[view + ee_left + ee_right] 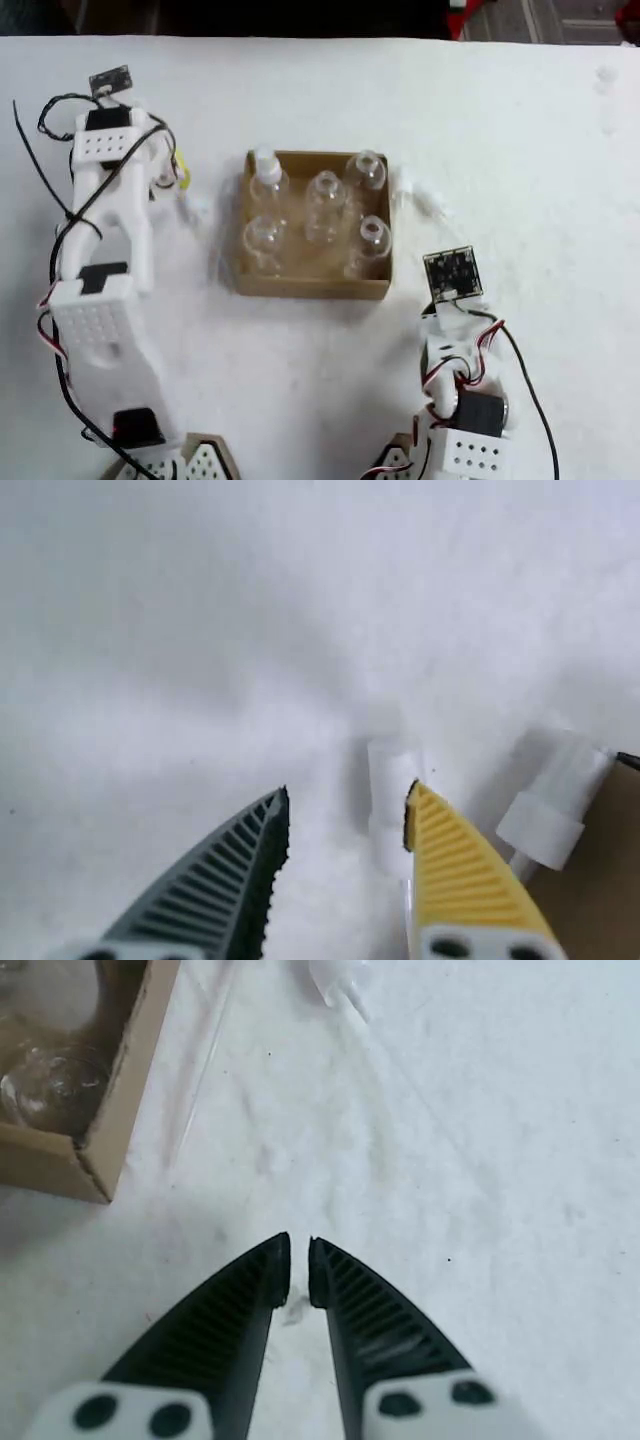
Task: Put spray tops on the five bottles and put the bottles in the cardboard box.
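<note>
**Box:** cardboard box (315, 288) is found mid-table (520, 130), between the two arms. Five clear bottles are seen upright inside, 3 in the far row and 2 in the near row.

**Bottles:** the capped bottle (267, 178), at the far corner on the left arm's side, is fitted w/ a white top. The 4 uncapped bottles (326, 195) are noted open-necked.

**Left gripper** (348, 792): recorded as released, jaws wide apart, nothing gripped. It is positioned low over the table, off the box's left side.
- A white spray top (393, 780) is lying on the table right at the tip of the yellow finger (460, 880). Contact cannot be confirmed.
- The dark finger (245, 870) is kept apart from that top.
- A second spray top (553, 805) is lying just beyond the yellow finger, next to the box wall.

**Right gripper** (300, 1243): recorded as closed down to a thin slit, w/ nothing between the jaws. It is held low over the table near the box's near right corner.
- A third spray top (333, 978) is seen on the table off the box's right side, farther out than the gripper and well apart from it.
</note>
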